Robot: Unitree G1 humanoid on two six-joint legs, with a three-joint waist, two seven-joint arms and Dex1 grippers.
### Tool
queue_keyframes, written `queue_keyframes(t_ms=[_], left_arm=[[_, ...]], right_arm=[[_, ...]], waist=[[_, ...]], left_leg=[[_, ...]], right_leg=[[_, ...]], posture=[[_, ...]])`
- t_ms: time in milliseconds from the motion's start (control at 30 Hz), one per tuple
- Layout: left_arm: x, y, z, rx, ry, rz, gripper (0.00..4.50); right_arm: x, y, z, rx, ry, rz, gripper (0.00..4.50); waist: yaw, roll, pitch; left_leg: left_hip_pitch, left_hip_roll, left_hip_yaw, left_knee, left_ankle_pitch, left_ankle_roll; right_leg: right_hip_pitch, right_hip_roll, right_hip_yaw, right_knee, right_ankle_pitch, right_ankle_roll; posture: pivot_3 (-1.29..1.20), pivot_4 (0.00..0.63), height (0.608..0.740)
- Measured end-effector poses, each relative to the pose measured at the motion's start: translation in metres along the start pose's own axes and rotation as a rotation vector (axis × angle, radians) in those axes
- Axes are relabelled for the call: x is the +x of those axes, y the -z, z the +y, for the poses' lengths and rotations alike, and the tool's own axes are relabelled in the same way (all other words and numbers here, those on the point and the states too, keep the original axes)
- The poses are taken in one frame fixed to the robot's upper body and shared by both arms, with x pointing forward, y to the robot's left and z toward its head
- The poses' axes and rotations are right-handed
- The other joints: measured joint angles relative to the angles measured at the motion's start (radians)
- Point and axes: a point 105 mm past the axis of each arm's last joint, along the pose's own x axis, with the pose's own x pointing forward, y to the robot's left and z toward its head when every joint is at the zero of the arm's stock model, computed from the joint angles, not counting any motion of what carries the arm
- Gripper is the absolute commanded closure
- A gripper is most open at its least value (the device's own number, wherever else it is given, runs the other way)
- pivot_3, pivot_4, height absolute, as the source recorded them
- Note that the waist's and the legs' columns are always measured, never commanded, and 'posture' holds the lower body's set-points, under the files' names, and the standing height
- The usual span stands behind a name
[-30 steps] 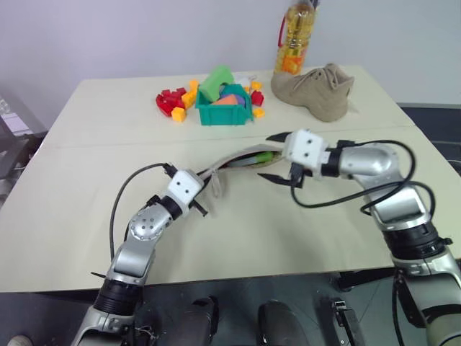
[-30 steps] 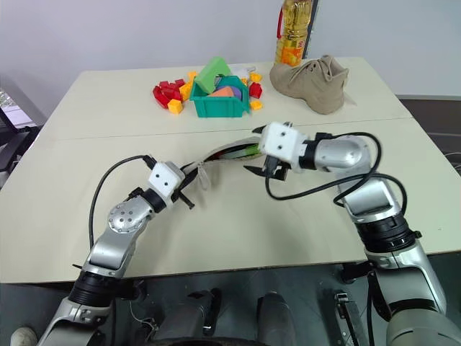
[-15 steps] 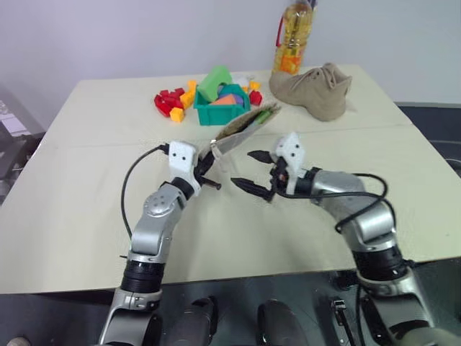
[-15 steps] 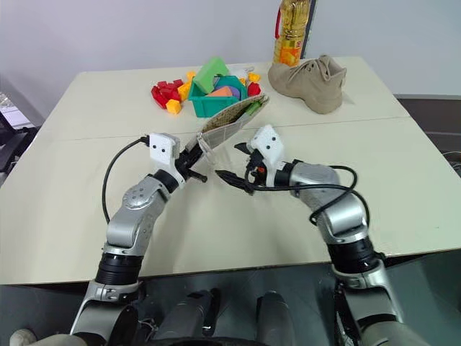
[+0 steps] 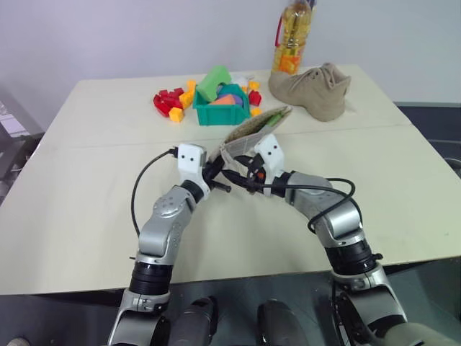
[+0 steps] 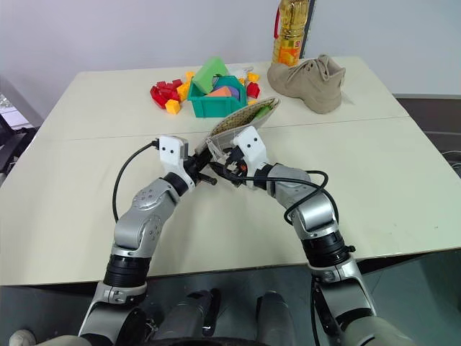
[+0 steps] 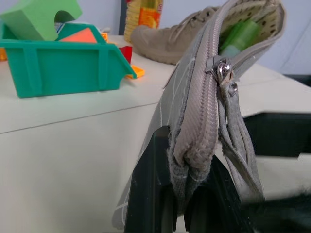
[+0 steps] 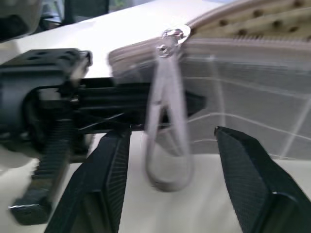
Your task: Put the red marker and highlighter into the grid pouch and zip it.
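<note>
My left end effector (image 7: 182, 194) pinches the grid pouch's (image 7: 204, 116) corner, holding it above the counter (image 5: 86, 187). My right end effector (image 8: 170, 179) is spread around the zipper pull loop (image 8: 167, 141). I see the highlighter (image 7: 240, 36) inside.

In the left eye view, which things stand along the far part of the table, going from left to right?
Loose toy blocks → green bin of blocks → oil bottle → tan boot.

The right gripper (image 8: 170, 194) has its two black fingers apart — the zipper pull loop (image 8: 165, 141) hangs between them. Behind it, the left gripper (image 8: 146, 104) clamps the grid pouch (image 8: 243, 111) at its end.
</note>
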Motion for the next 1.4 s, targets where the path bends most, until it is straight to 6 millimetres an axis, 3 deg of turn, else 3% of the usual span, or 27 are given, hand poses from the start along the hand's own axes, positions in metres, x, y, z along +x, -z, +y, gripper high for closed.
queue_keyframes(t_ms=[100,333,633,667,733,933,967,1067,1200,1267,1400], left_arm=[[0.0,0.001,0.0,-0.005,-0.003,0.001,4.5],[-0.002,0.001,0.005,0.014,-0.012,0.008,4.5],[-0.012,-0.004,0.024,0.137,-0.018,0.015,4.5],[-0.02,-0.003,0.033,0.197,-0.021,0.03,4.5],[-0.025,0.0,0.038,0.215,-0.025,0.038,4.5],[-0.029,0.0,0.043,0.252,-0.019,0.035,4.5],[-0.029,0.0,0.043,0.255,-0.016,0.036,4.17],[-0.036,0.007,0.05,0.236,-0.032,0.058,3.0],[-0.045,0.013,0.06,0.226,-0.068,0.091,0.85],[-0.053,0.019,0.064,0.208,-0.08,0.115,0.01],[-0.084,0.03,0.083,0.174,-0.163,0.173,0.01]], right_arm=[[0.001,0.001,0.001,0.006,-0.001,0.005,4.45],[-0.004,-0.002,-0.009,-0.013,0.04,0.008,4.45],[-0.038,-0.026,-0.064,-0.12,0.226,0.001,4.45],[-0.056,-0.029,-0.09,-0.156,0.318,0.027,4.45],[-0.069,-0.032,-0.104,-0.17,0.374,0.035,4.45],[-0.08,-0.029,-0.117,-0.189,0.414,0.058,4.45],[-0.081,-0.028,-0.117,-0.191,0.407,0.064,4.49],[-0.088,-0.013,-0.113,-0.177,0.354,0.112,3.64],[-0.095,0.01,-0.108,-0.128,0.32,0.167,1.55],[-0.103,0.025,-0.105,-0.108,0.31,0.206,1.52],[-0.122,0.046,-0.1,-0.067,0.297,0.217,1.52]], waist=[[0.001,0.0,0.0],[0.001,0.0,0.0],[0.001,0.0,0.0],[0.001,0.0,0.0],[0.002,0.0,0.0],[0.001,0.0,0.0],[0.001,0.0,0.0],[0.001,0.0,0.0],[0.002,0.0,0.0],[0.002,0.0,0.0],[0.0,0.0,0.0]], left_leg=[[0.0,0.0,0.0,0.0,0.0,0.0],[0.0,0.0,0.0,0.0,0.0,0.0],[0.0,0.0,0.0,0.0,0.0,0.0],[0.0,0.0,0.001,0.0,0.0,0.0],[0.0,0.0,0.001,0.0,0.0,0.0],[0.0,0.0,0.001,-0.001,0.0,0.0],[0.0,0.0,0.001,-0.001,0.0,0.0],[0.0,0.0,0.001,-0.001,0.0,0.001],[0.0,0.0,0.001,-0.001,0.0,0.001],[0.0,0.0,0.001,-0.001,-0.001,0.001],[0.0,0.001,0.001,-0.001,-0.001,0.001]], right_leg=[[0.0,0.0,0.0,0.0,0.0,0.0],[0.0,0.0,0.0,0.0,0.0,0.0],[0.0,0.0,0.0,0.0,0.0,0.0],[0.0,0.0,0.0,0.0,0.0,0.0],[0.0,0.0,0.0,-0.001,0.0,0.0],[0.0,0.0,0.0,-0.001,0.0,0.0],[0.0,0.0,0.0,-0.001,0.0,0.0],[0.0,0.0,0.0,-0.002,0.0,0.0],[0.0,0.0,0.0,-0.002,0.0,0.0],[0.001,-0.001,0.0,-0.002,0.0,0.0],[0.0,-0.001,0.001,-0.002,0.0,0.0]], posture=[[0.0,0.15,0.74],[0.0,0.15,0.74],[0.0,0.15,0.74],[0.0,0.15,0.74],[0.0,0.15,0.74],[0.0,0.15,0.74],[0.0,0.15,0.74],[0.0,0.15,0.74],[0.0,0.15,0.74],[0.0,0.15,0.74],[0.0,0.15,0.74]])
